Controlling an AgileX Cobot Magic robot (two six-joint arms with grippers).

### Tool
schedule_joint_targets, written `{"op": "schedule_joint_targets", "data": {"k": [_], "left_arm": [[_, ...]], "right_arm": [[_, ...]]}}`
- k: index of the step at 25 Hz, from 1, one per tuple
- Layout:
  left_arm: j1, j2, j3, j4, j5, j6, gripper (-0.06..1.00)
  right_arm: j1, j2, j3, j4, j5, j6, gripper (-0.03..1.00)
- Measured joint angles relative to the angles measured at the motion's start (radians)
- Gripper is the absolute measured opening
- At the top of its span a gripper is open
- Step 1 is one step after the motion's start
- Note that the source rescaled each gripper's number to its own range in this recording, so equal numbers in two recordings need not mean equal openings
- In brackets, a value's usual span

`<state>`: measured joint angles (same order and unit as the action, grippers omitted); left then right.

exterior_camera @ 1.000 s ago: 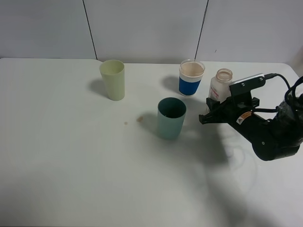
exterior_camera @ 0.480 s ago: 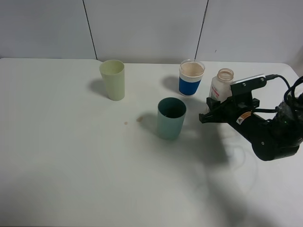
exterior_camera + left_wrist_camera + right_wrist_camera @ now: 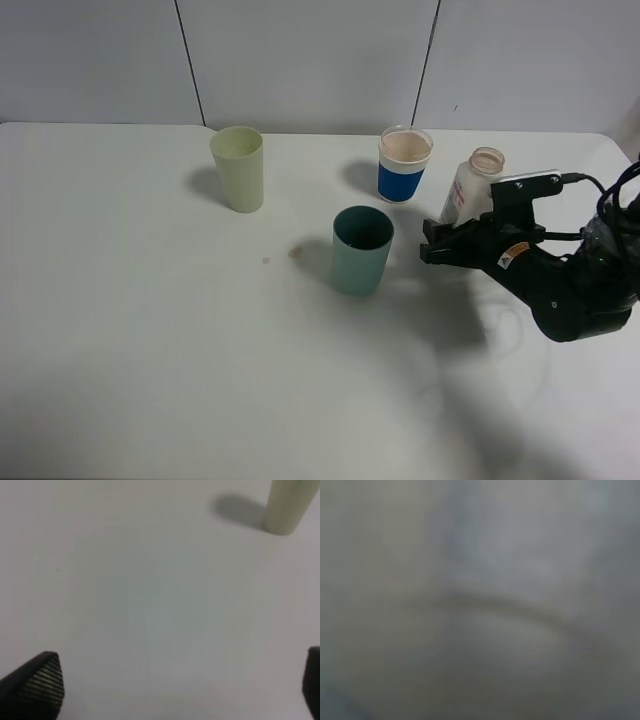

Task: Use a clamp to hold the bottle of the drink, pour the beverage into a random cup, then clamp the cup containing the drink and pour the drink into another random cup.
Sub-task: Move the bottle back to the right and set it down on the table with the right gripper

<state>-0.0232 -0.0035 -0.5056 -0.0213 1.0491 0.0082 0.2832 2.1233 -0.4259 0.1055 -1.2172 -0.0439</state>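
The clear bottle (image 3: 472, 186), cap off, leans to the right at the back right of the table, its lower part hidden behind my right gripper (image 3: 447, 243), which is opening beside it. The right wrist view shows only a blurred pale surface very close to the lens. A blue-and-white cup (image 3: 404, 165) holding a pinkish drink stands just left of the bottle. A teal cup (image 3: 361, 250) stands in front of it, left of the gripper. A pale green cup (image 3: 238, 168) stands at the back left and also shows in the left wrist view (image 3: 286, 505). My left gripper (image 3: 175, 690) is open over bare table.
Two small brownish spots (image 3: 296, 252) lie on the white table (image 3: 150, 350) left of the teal cup. A white panelled wall runs along the table's far edge. My right arm's cable loops near the right edge.
The bottle has gone from upright to leaning right, and my right gripper has dropped slightly and partly opened beside it. The cups have not moved.
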Motion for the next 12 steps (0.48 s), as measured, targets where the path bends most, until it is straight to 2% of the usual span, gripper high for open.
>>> {"op": "schedule_joint_targets", "data": {"k": [2,4,12], "left_arm": [[0.0,0.0,0.0,0.0,0.0,0.0,0.89],[0.0,0.0,0.0,0.0,0.0,0.0,0.89],[0.0,0.0,0.0,0.0,0.0,0.0,0.89]], "right_arm": [[0.0,0.0,0.0,0.005,0.001,0.037,0.68],[0.0,-0.005,0.0,0.009,0.006,0.065,0.71],[0.0,-0.028,0.0,0.011,0.006,0.077,0.73]]}}
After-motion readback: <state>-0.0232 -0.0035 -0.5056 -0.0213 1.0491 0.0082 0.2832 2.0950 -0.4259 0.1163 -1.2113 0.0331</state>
